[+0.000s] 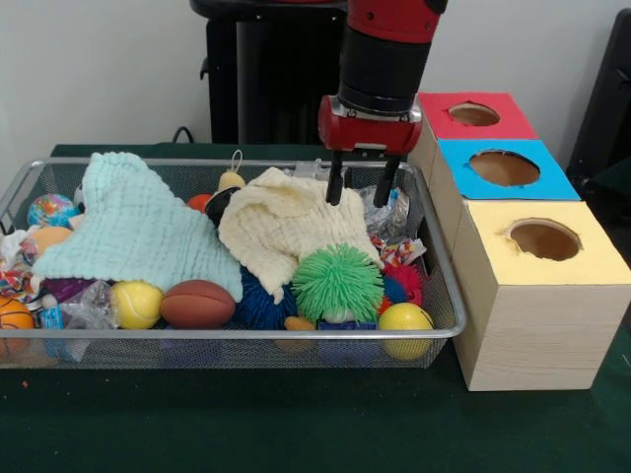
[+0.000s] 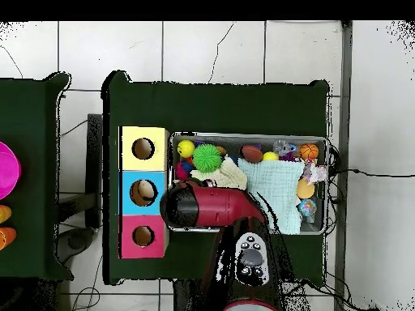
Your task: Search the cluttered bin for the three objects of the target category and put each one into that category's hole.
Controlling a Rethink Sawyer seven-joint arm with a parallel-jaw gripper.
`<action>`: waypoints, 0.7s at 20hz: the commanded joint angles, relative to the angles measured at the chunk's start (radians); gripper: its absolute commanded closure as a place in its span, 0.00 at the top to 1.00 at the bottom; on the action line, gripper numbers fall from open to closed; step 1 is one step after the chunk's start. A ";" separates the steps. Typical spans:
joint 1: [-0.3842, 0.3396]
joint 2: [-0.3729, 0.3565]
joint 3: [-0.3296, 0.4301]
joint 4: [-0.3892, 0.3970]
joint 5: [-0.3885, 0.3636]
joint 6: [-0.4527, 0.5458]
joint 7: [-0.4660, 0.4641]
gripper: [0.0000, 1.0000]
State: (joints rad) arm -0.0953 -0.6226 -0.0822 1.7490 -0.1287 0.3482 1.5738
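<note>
My gripper (image 1: 361, 189) hangs open over the right back part of the wire bin (image 1: 246, 334), its two black fingers (image 1: 335, 183) just above a cream cloth (image 1: 281, 225), with nothing between them. Toys fill the bin: a green spiky ball (image 1: 337, 281), a yellow ball (image 1: 405, 320), a brown football (image 1: 197, 304), a tennis ball (image 1: 136, 304), a blue spiky ball (image 1: 258, 305). A mint cloth (image 1: 133, 229) covers the left half. Right of the bin stand three boxes with holes: red (image 1: 474, 114), blue (image 1: 504, 168), yellow (image 1: 544, 239). From overhead the arm (image 2: 207, 206) hides the gripper.
An orange basketball (image 1: 12, 315), a globe-patterned ball (image 1: 51, 209) and crinkled wrappers (image 1: 389, 212) lie along the bin's edges. In the overhead view something tan shows inside the blue box's hole (image 2: 143, 193). Green cloth covers the table (image 1: 296, 414).
</note>
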 commanded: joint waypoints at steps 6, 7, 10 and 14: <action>0.011 0.010 0.018 -0.046 0.051 0.099 0.171 1.00; 0.015 0.015 0.015 -0.051 0.050 0.099 0.172 1.00; 0.031 0.064 0.004 -0.076 0.043 0.070 0.182 1.00; 0.033 0.105 0.003 -0.076 0.043 0.026 0.193 1.00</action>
State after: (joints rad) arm -0.0703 -0.6003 -0.0873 1.7384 -0.1244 0.3482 1.5738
